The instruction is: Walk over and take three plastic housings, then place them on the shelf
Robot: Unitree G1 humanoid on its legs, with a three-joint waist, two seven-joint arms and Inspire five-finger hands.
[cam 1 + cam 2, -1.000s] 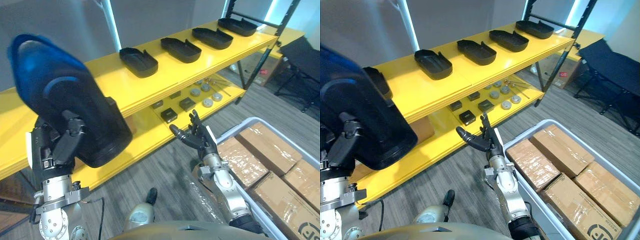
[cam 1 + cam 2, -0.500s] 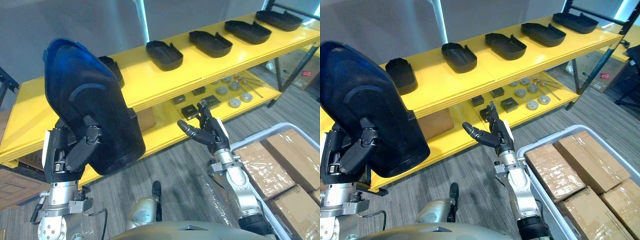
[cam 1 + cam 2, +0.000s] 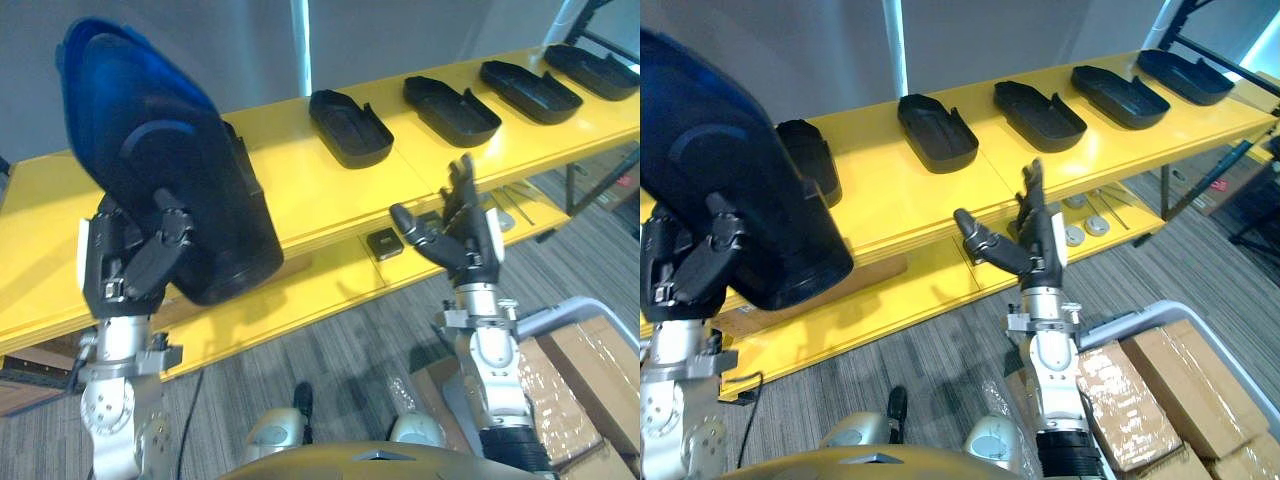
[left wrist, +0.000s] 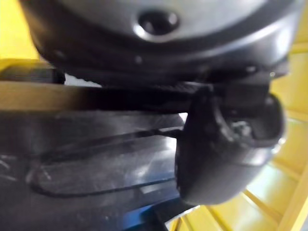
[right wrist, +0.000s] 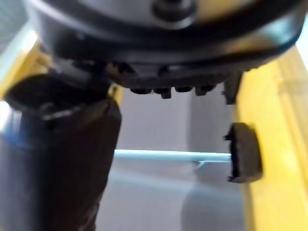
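Left eye view: left hand (image 3: 128,268) clamped low on housing (image 3: 170,165); right hand (image 3: 466,243) spread, empty. Tall housing above the hand may tip loose and strike the shelf (image 3: 290,190).

No text, label, number or sign can be read. The cardboard boxes (image 3: 1195,385) show only plain taped faces, and the black plastic housings (image 3: 937,132) on the yellow shelf (image 3: 890,205) show plain surfaces.

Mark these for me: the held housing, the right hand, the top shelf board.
held housing (image 3: 175,150): left eye view, on its dark rounded back.
right hand (image 3: 472,245): left eye view, on the palm.
top shelf board (image 3: 300,195): left eye view, on a bare yellow stretch.
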